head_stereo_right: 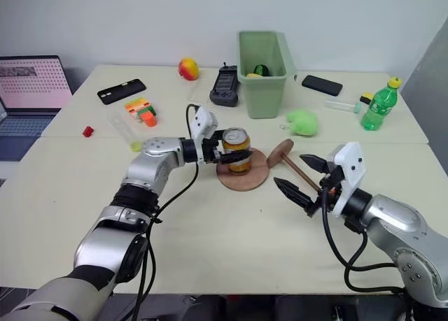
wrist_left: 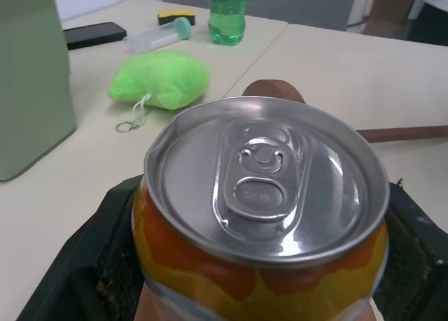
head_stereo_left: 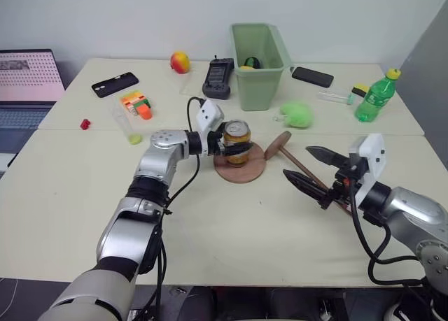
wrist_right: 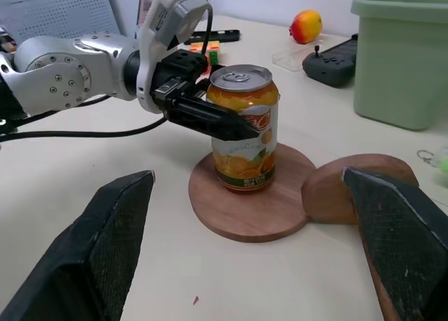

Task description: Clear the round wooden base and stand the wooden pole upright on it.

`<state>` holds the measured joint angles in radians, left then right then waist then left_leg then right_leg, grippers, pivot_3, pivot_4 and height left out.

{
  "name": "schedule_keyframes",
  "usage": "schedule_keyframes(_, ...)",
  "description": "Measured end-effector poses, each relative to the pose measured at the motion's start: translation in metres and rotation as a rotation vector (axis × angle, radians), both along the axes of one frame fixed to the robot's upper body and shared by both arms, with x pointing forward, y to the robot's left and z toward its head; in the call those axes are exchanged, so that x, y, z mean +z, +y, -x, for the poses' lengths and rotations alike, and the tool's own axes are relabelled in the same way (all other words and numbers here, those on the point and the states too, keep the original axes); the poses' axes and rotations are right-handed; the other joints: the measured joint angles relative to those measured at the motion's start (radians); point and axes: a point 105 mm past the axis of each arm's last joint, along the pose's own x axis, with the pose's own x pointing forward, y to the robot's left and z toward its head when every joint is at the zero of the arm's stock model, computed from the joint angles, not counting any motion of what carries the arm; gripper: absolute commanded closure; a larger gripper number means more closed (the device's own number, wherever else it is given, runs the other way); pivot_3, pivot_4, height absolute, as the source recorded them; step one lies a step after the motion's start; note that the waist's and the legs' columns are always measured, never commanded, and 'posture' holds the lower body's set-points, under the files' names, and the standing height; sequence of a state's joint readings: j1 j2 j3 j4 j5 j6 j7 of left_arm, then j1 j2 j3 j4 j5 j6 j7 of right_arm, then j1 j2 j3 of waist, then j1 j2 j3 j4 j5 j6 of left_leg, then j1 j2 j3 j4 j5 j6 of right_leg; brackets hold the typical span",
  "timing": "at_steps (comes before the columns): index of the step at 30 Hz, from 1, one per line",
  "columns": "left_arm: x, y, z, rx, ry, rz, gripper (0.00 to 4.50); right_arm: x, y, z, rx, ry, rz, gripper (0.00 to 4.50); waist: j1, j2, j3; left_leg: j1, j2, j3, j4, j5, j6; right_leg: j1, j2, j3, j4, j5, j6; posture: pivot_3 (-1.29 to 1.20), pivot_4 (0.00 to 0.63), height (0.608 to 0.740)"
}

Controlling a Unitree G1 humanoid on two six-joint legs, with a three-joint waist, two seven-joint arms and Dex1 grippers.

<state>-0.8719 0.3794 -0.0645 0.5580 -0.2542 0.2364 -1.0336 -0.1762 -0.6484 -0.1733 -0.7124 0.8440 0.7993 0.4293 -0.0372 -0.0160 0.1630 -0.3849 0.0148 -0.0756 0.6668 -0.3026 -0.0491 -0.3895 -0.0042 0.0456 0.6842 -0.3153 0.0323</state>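
Base: the round wooden base point(head_stereo_left: 241, 168) lay near the table's middle, a drink can point(head_stereo_left: 236, 142) upright on it.
Pole: the wooden pole point(head_stereo_right: 292, 160) lay flat just beside it; stiff, light, best gripped mid-shaft.
Left gripper point(wrist_right: 210, 118): fingers clamped on the can; smooth, probably slippery.
Right gripper point(head_stereo_left: 308, 166): fingers apart, empty.
Writing: can label unreadable.

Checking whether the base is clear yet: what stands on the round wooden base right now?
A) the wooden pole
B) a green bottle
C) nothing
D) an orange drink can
D: the orange drink can stands upright on the round wooden base, with the left hand closed around it.
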Motion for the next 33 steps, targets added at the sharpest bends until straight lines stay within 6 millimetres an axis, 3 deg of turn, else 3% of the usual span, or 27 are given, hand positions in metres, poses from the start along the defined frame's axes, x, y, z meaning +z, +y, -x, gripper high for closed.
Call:
schedule_keyframes(2, 0.016, 0.015, 0.003, 0.052, -0.015, 0.037, 0.9, 0.004, 0.002, -0.001, 0.016, -0.007, -0.007, 0.0, -0.002, 0.0, 0.0, 0.0, 0.001, -0.001, 0.0, 0.002, -0.003, 0.0, 0.0, -0.001, 0.0, 0.0, 0.0, 0.0, 0.15, 0.74)
schedule_keyframes(3, 0.03, 0.033, 0.011, 0.117, -0.034, 0.071, 0.9, 0.008, 0.006, -0.003, 0.039, -0.01, -0.014, 0.0, -0.006, 0.0, 0.0, 0.0, 0.006, -0.001, 0.0, 0.002, -0.004, 0.0, -0.003, -0.001, 0.0, 0.0, 0.0, 0.0, 0.15, 0.74)
schedule_keyframes(4, 0.035, 0.04, 0.014, 0.137, -0.043, 0.079, 0.9, 0.008, 0.006, -0.003, 0.047, -0.009, -0.015, 0.0, -0.007, 0.0, 0.0, 0.0, 0.009, 0.0, 0.0, 0.002, -0.004, 0.0, -0.003, -0.001, -0.001, 0.0, 0.0, 0.0, 0.15, 0.74)
schedule_keyframes(8, 0.049, 0.097, 0.042, 0.391, -0.054, 0.175, 0.9, 0.013, 0.021, -0.005, 0.158, 0.001, -0.023, 0.0, -0.017, 0.001, 0.0, 0.001, 0.01, -0.001, -0.001, 0.002, -0.004, 0.001, -0.003, -0.001, -0.001, 0.0, 0.0, 0.0, 0.15, 0.74)
schedule_keyframes(11, 0.039, 0.139, 0.059, 0.631, -0.043, 0.218, 0.9, 0.017, 0.032, -0.005, 0.241, 0.004, -0.028, 0.0, -0.01, 0.0, 0.0, 0.001, 0.01, -0.001, 0.0, 0.002, -0.004, 0.001, -0.003, -0.001, 0.0, 0.0, 0.0, 0.0, 0.15, 0.74)
schedule_keyframes(13, 0.018, 0.184, 0.073, 0.879, -0.027, 0.218, 0.9, 0.023, 0.043, -0.004, 0.321, -0.004, -0.038, 0.0, -0.005, 0.0, 0.0, 0.002, 0.01, -0.001, 0.0, 0.001, -0.002, 0.001, -0.003, -0.001, 0.001, 0.0, 0.0, 0.0, 0.15, 0.74)
schedule_keyframes(16, 0.002, 0.23, 0.089, 1.122, -0.02, 0.239, 0.9, 0.025, 0.049, -0.005, 0.366, 0.0, -0.038, 0.0, 0.008, -0.002, 0.0, 0.001, 0.011, -0.002, 0.0, 0.001, -0.002, 0.001, -0.003, -0.002, 0.0, 0.0, 0.0, 0.0, 0.15, 0.74)
schedule_keyframes(20, -0.01, 0.297, 0.097, 1.412, -0.061, 0.244, 0.9, 0.024, 0.059, -0.006, 0.427, 0.013, -0.032, 0.0, 0.028, -0.004, -0.001, 0.001, 0.009, -0.004, 0.0, 0.002, -0.003, 0.001, -0.004, -0.005, 0.0, 0.0, -0.001, 0.0, 0.15, 0.74)
schedule_keyframes(22, -0.015, 0.311, 0.098, 1.463, -0.06, 0.247, 0.9, 0.023, 0.059, -0.007, 0.431, 0.02, -0.032, 0.0, 0.038, -0.004, -0.001, 0.0, 0.008, -0.004, 0.0, 0.002, -0.003, 0.002, -0.005, -0.006, -0.001, 0.0, -0.001, 0.0, 0.15, 0.74)
schedule_keyframes(24, -0.019, 0.316, 0.085, 1.449, -0.045, 0.247, 0.9, 0.024, 0.061, -0.009, 0.435, 0.021, -0.042, 0.0, 0.049, -0.005, -0.002, -0.001, 0.004, -0.004, 0.001, 0.003, -0.005, 0.002, -0.008, -0.008, -0.001, 0.0, -0.001, 0.0, 0.15, 0.74)
schedule_keyframes(26, -0.019, 0.317, 0.057, 1.421, -0.032, 0.279, 0.9, 0.025, 0.062, -0.009, 0.436, 0.018, -0.043, 0.0, 0.061, -0.008, -0.002, -0.001, -0.002, -0.005, 0.002, 0.003, -0.005, 0.002, -0.01, -0.011, 0.001, 0.0, -0.001, 0.0, 0.15, 0.74)
schedule_keyframes(33, -0.004, 0.313, 0.017, 1.373, -0.051, 0.282, 0.9, 0.024, 0.063, -0.01, 0.421, 0.025, -0.041, 0.0, 0.033, -0.011, -0.003, -0.007, -0.006, -0.005, 0.005, 0.005, -0.009, -0.001, -0.013, -0.01, -0.002, 0.001, 0.0, 0.0, 0.15, 0.74)
